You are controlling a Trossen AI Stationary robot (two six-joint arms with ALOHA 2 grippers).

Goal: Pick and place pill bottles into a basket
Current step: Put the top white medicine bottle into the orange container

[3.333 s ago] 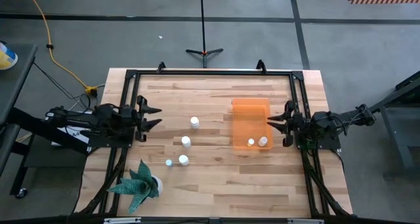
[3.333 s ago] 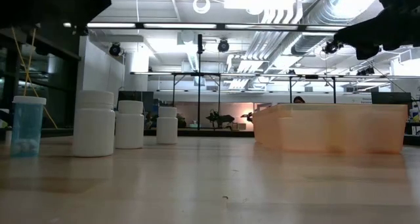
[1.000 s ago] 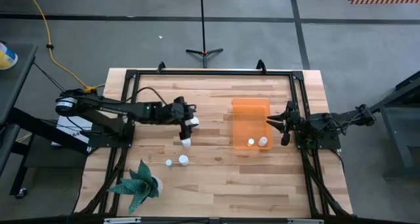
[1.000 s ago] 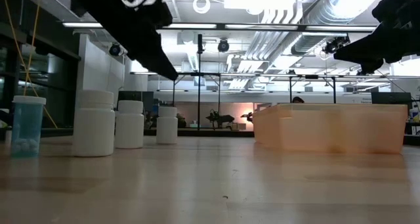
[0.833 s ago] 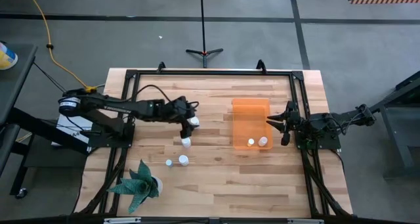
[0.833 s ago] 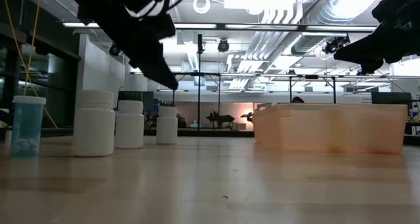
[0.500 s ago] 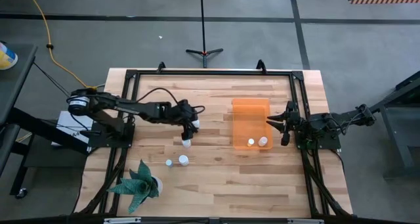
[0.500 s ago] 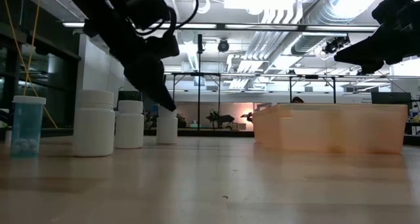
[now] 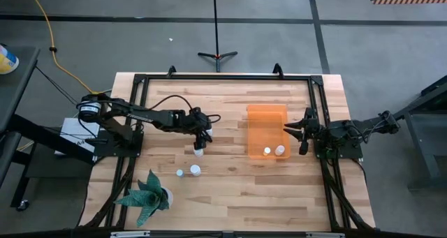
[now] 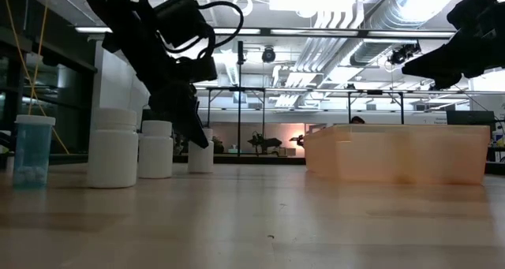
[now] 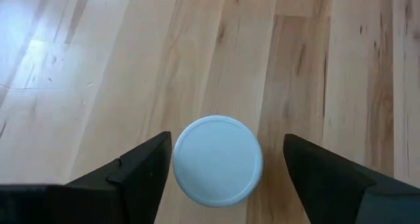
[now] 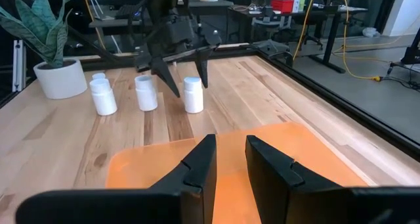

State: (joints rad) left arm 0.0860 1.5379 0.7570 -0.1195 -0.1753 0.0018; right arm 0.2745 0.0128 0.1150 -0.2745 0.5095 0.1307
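White bottle (image 11: 217, 159), left of the orange basket (image 9: 266, 119), sits between the left gripper's (image 11: 223, 161) spread fingers (image 11: 146, 168), ungrasped; an off-centre squeeze could tip it. Right gripper (image 12: 228, 159), over the basket, fingers slightly parted.

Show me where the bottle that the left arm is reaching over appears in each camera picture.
High: hidden under the left gripper, left of the basket.
Low: the bottle stands farthest back, partly behind a dark finger, with the basket at right.
Left wrist: its round cap sits mid-picture between the open fingers; no basket.
Right wrist: rightmost bottle, beyond the basket.
Shared landmark: the orange basket, in all but the left wrist view.
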